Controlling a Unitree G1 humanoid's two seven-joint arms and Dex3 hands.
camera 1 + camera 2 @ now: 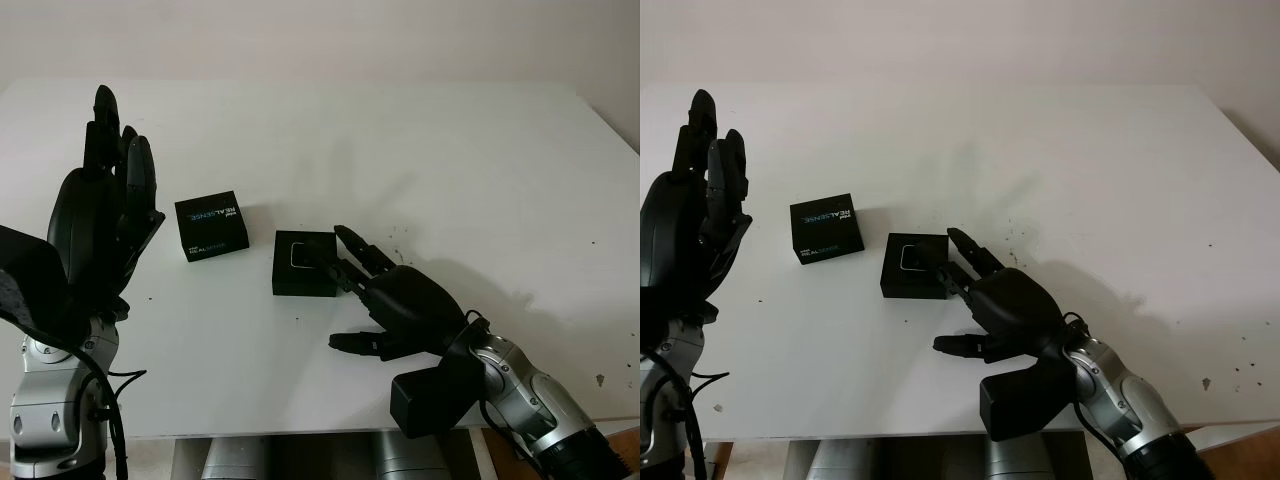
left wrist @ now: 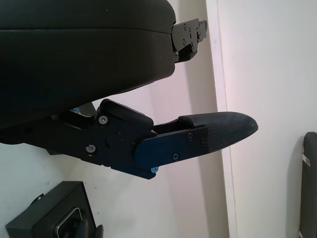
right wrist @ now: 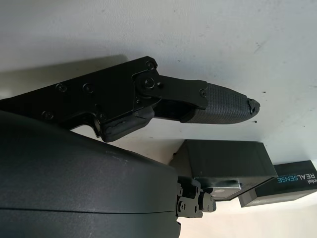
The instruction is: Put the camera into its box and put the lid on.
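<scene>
The open box (image 1: 305,262) sits in the middle of the frame on the white worktop (image 1: 450,170), with the camera (image 1: 296,254) already lying in it, its black, pale-rimmed face up. The right hand (image 1: 375,290) reaches in from the lower right, holding nothing, fingertips at the box's right edge, likely having seated the camera. The printed lid (image 1: 211,224) lies just left of the box, apart from it, still to go on. The left hand (image 1: 105,215) stands raised at the left edge, open, plausibly waiting near the lid. The right wrist view shows box and lid side by side past the fingers.
</scene>
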